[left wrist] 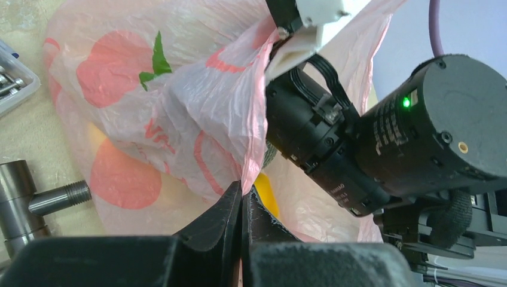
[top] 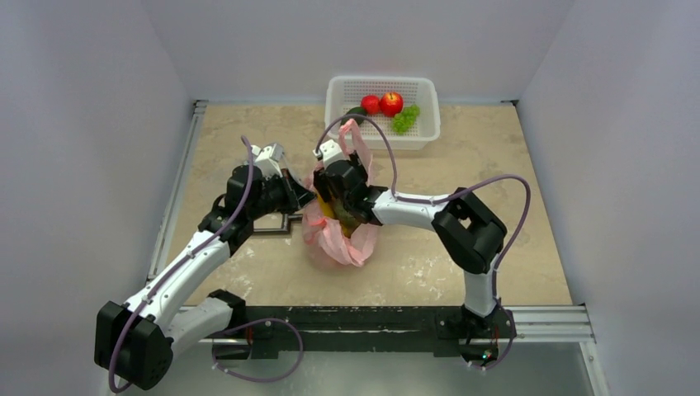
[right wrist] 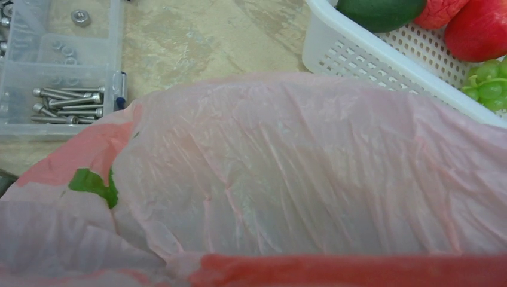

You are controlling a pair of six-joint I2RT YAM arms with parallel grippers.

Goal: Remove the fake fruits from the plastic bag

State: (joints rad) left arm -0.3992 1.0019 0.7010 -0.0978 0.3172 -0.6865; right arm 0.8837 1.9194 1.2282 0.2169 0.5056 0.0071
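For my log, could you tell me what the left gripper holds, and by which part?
The left gripper pinches the plastic bag by the rim of its opening.

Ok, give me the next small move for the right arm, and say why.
Probably ease the right hand deeper toward the yellow fruit. The left hand is shut on the rim of the plastic bag, holding its mouth up, and the right hand is inside it. Its wrist view shows mostly bag wall, so no grasp is confirmed.

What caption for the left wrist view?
Left end effector pinches the edge of the pink plastic bag while the right arm reaches into it.
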